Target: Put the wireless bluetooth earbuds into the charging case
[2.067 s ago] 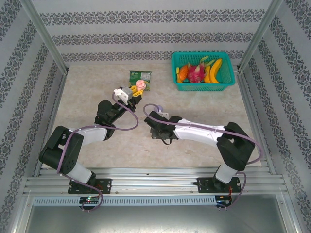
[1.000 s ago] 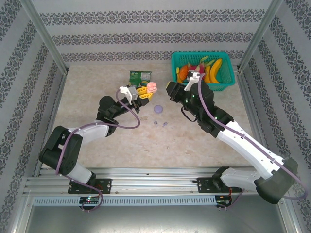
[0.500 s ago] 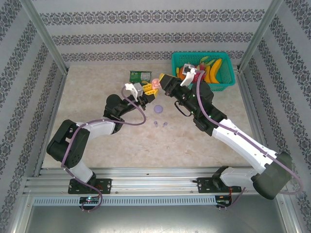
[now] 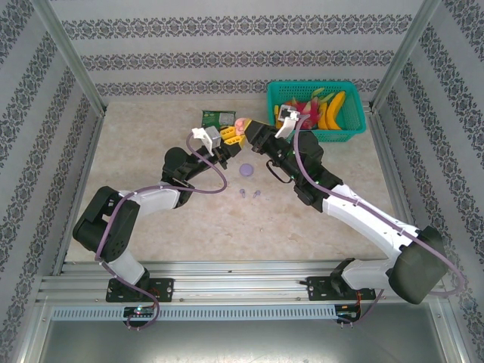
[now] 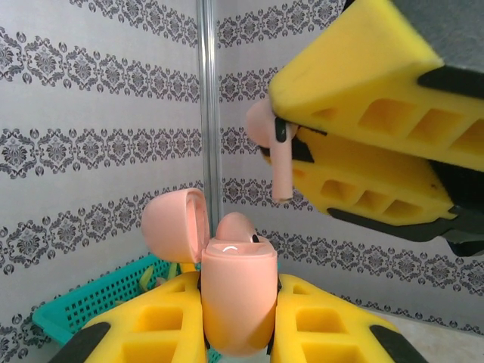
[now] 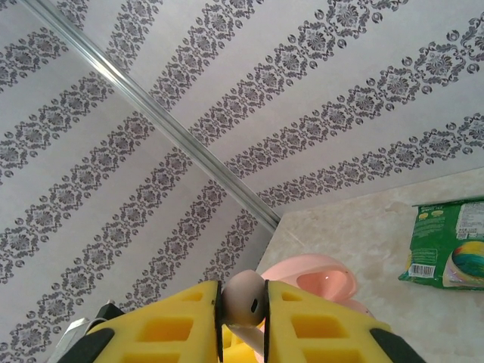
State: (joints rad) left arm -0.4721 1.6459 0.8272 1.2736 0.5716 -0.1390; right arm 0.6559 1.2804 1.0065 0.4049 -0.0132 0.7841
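The pale marbled table [image 4: 227, 227] is enclosed by white walls [image 4: 227, 45] banded with grey damask print. Aluminium posts [image 4: 68, 57] are set in the corners beyond the left gripper [image 4: 233, 134] and right gripper [image 4: 252, 127], one to each side.

The top view looks steeply down from above and behind the arm bases [image 4: 140, 287], which lie along the bottom of the frame, and it takes in the whole desk [image 4: 151, 219]. The left wrist camera sits close behind the left claw [image 5: 238, 302] and faces the patterned wall [image 5: 91, 113]. The right claw [image 5: 271, 125] reaches in at its upper right. The right wrist camera looks past its own fingers [image 6: 181, 321], tilted up at the wall. Both wrist views share the open pink case [image 5: 237, 272], seen from opposite sides.
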